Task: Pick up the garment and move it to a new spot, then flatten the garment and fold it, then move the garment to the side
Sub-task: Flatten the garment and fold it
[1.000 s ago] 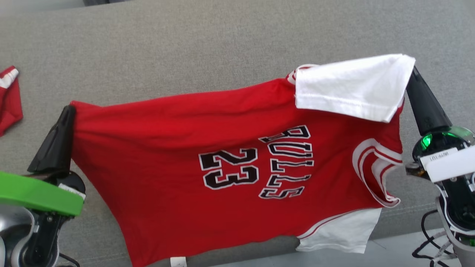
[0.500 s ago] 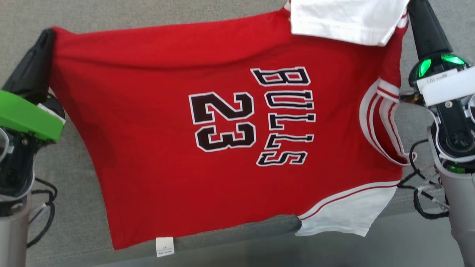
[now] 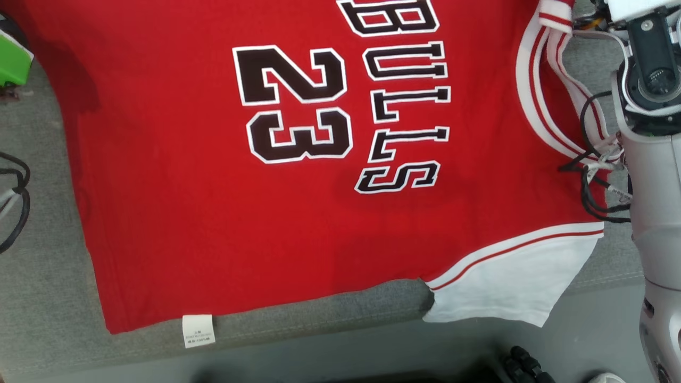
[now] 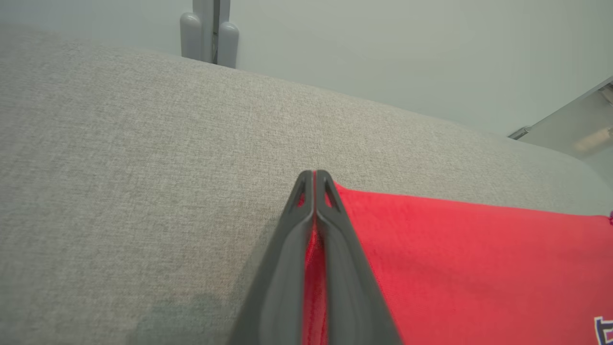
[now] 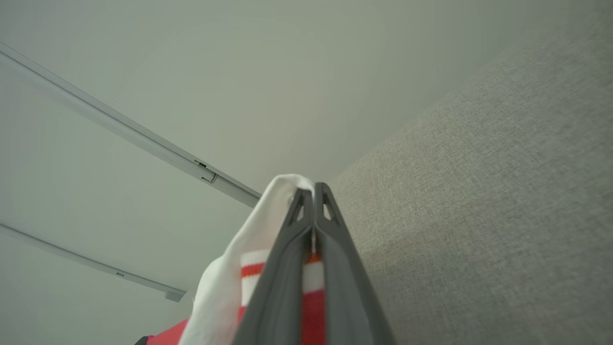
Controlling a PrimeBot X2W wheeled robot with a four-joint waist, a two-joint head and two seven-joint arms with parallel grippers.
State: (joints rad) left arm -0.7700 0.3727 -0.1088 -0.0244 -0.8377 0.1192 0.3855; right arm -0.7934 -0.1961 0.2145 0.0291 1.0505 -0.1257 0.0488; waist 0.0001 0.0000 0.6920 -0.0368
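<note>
The garment (image 3: 213, 213) is a red jersey with a black "23" and "BULLS", white sleeves and striped trim. It hangs spread wide in the head view over the grey sofa (image 3: 48, 298), with its lower edge and a white label (image 3: 198, 330) near the seat's front. In the left wrist view my left gripper (image 4: 314, 178) is shut on a red corner of the garment (image 4: 479, 268). In the right wrist view my right gripper (image 5: 312, 189) is shut on the garment's white sleeve and striped trim (image 5: 225, 287). The fingertips are out of the head view's frame.
My right arm's pale forearm (image 3: 657, 213) with dark cables (image 3: 593, 181) stands at the head view's right edge. A green part of the left arm (image 3: 13, 64) shows at the upper left, and cables (image 3: 13, 202) hang below it. The floor (image 3: 372, 356) lies beyond the sofa's front edge.
My arms have reached forward and down, so they and the jersey have slid up the frame and the fingers have left it. Both grippers still hold the garment stretched between them.
</note>
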